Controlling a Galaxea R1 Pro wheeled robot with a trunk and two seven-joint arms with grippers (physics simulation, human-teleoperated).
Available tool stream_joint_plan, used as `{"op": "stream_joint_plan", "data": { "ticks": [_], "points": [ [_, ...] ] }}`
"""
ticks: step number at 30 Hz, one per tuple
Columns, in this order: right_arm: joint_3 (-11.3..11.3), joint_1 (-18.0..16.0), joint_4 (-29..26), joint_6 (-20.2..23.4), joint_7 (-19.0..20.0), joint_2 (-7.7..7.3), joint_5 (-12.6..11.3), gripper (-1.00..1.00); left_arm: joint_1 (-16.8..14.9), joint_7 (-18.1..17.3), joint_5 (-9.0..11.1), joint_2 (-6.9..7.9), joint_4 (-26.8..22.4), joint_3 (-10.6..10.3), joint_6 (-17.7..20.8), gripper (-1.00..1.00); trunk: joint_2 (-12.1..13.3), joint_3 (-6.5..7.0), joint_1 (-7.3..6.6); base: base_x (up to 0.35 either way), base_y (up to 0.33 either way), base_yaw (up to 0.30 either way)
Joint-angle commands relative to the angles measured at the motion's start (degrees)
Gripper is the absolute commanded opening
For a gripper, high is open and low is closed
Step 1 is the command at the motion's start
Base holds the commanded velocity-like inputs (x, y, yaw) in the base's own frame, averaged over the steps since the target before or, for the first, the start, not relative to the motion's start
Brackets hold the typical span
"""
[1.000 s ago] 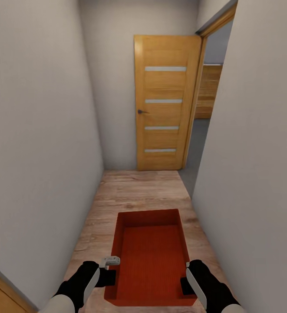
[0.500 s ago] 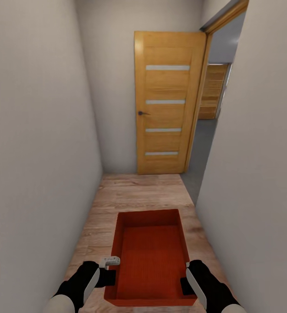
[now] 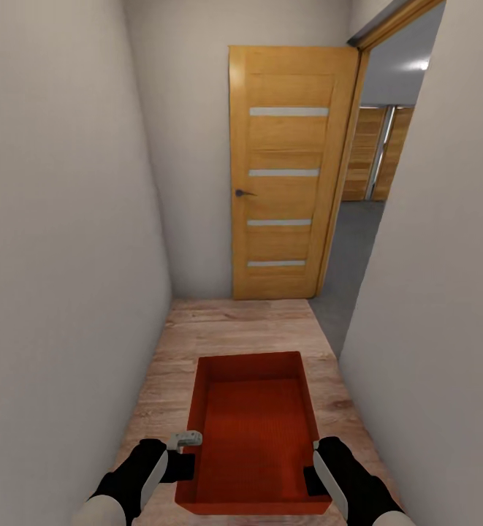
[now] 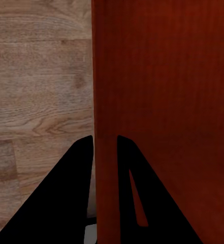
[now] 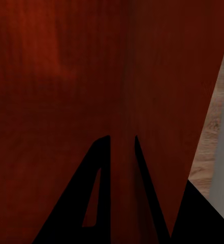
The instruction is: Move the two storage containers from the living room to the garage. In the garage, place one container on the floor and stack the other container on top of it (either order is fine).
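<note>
Both grippers, left gripper (image 3: pixel 185 459) and right gripper (image 3: pixel 316 467), stay clamped on the storage container (image 3: pixel 252 431); the open door (image 3: pixel 288 172), upper centre, looms seemingly nearer.

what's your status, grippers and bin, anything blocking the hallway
Left gripper and right gripper each clamped on a side wall of the red storage container. Container carried over wood floor. Open door ahead, doorway to its right unobstructed.
</note>
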Motion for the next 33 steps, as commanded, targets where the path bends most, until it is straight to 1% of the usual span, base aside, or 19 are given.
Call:
{"op": "stream_joint_plan", "data": {
  "ticks": [1, 33],
  "points": [
    [0.13, -0.07, -0.14, -0.56, -0.23, 0.71, -3.79, -1.0, 0.03, -0.18, 0.92, -0.1, -0.05, 0.15, 0.39, -1.0, -0.04, -0.06, 0.04, 0.333, 0.02, 0.0],
    [0.13, -0.08, -0.1, -0.56, -0.23, 0.73, -3.79, -1.0, -0.01, -0.18, 0.92, -0.1, -0.03, 0.15, 0.39, -1.0, -0.04, -0.06, 0.04, 0.333, 0.001, 0.0]
  ]
}}
